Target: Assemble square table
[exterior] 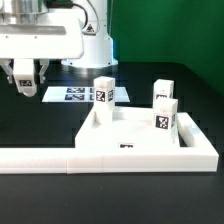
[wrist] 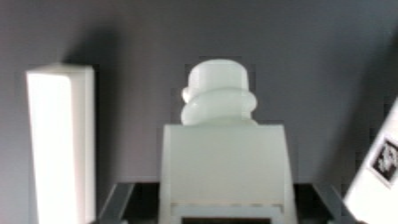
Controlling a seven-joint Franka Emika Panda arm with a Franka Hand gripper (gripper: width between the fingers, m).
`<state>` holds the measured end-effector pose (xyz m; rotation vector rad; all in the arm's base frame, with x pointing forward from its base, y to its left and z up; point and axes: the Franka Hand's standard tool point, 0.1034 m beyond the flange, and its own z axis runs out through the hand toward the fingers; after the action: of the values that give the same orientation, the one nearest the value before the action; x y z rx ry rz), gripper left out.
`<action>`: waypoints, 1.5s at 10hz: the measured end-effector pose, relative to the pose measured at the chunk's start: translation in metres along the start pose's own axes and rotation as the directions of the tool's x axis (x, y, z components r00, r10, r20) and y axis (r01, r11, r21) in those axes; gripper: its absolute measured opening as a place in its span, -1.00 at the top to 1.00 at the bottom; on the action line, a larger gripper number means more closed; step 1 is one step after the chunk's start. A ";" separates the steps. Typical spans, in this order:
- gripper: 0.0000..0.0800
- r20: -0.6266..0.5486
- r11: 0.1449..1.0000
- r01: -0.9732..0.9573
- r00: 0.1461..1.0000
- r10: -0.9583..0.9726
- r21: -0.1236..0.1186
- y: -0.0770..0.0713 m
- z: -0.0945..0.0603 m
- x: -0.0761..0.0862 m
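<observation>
Your claw (exterior: 24,82) hangs at the exterior view's left, above the black table (exterior: 150,55), well apart from the tabletop (exterior: 140,148). In the wrist view you are looking straight down a white leg (wrist: 221,140) sitting between the jaws, its rounded knobbed end pointing away from the camera. The jaws are partly closed and pinch that leg on both sides. A white rail (wrist: 57,140) stands beside it there.

Over in the exterior view, your tabletop lies at the front right, rim up, its small tag facing the camera. Three tagged legs stand upright in it: one (exterior: 104,98) toward the left, two (exterior: 164,105) on the right. The marker board (exterior: 78,95) lies flat behind them.
</observation>
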<state>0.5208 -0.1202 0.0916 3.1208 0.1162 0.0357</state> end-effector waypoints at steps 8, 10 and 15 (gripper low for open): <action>0.29 -0.019 0.999 -0.037 0.999 0.037 0.031 -0.035 -0.009 0.030; 0.29 -0.051 0.998 -0.050 0.997 0.052 0.040 -0.063 -0.013 0.055; 0.29 -0.233 0.999 -0.015 0.972 0.003 -0.046 -0.052 -0.013 0.066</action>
<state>0.5825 -0.0633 0.1052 3.0570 0.1025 0.3995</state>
